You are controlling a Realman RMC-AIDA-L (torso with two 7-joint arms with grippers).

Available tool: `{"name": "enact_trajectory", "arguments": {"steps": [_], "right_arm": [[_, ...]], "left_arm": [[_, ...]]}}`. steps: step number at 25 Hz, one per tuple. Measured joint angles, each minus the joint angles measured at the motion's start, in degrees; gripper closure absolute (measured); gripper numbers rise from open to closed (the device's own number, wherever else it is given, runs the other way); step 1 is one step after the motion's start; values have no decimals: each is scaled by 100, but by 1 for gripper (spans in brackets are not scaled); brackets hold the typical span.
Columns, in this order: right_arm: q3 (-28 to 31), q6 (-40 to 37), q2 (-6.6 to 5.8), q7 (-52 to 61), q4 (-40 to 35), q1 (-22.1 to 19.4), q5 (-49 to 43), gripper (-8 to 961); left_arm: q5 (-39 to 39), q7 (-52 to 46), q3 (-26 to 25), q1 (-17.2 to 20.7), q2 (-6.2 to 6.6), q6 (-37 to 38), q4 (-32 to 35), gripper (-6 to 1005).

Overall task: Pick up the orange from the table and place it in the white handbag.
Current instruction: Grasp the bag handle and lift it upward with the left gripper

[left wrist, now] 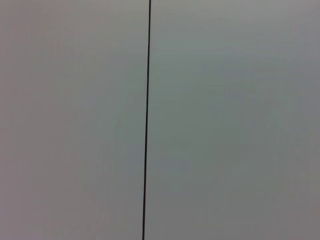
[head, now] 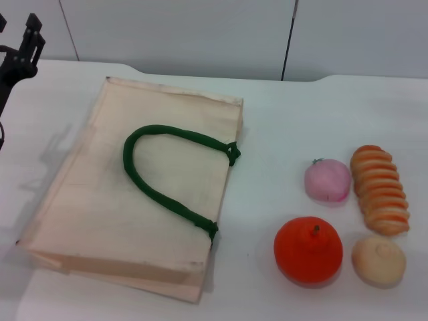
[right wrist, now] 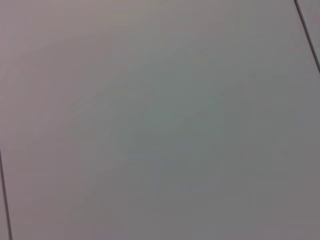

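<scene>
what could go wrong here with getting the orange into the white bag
1. The white handbag lies flat on the table with its mouth looking closed, so the orange may just sit on top or roll off.
2. The pink fruit and pale bun sit close beside the orange; fingers coming down could knock them.
3. Only the left gripper shows, at the far left edge, while the orange lies on the right, a long reach across the bag.

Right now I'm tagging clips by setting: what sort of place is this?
Probably a lab or test bench, not a home: a plain white table against bare panelled walls, props laid out neatly (white handbag, orange, bread), left gripper parked at the edge.
</scene>
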Motion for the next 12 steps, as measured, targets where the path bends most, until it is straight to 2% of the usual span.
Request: {"name": "enact_trajectory", "arguments": {"steps": [12], "right_arm": [[0, 0, 0, 0, 0, 4, 5, 74]], "left_arm": [[-13, -2, 0, 0, 0, 0, 0, 407]]}}
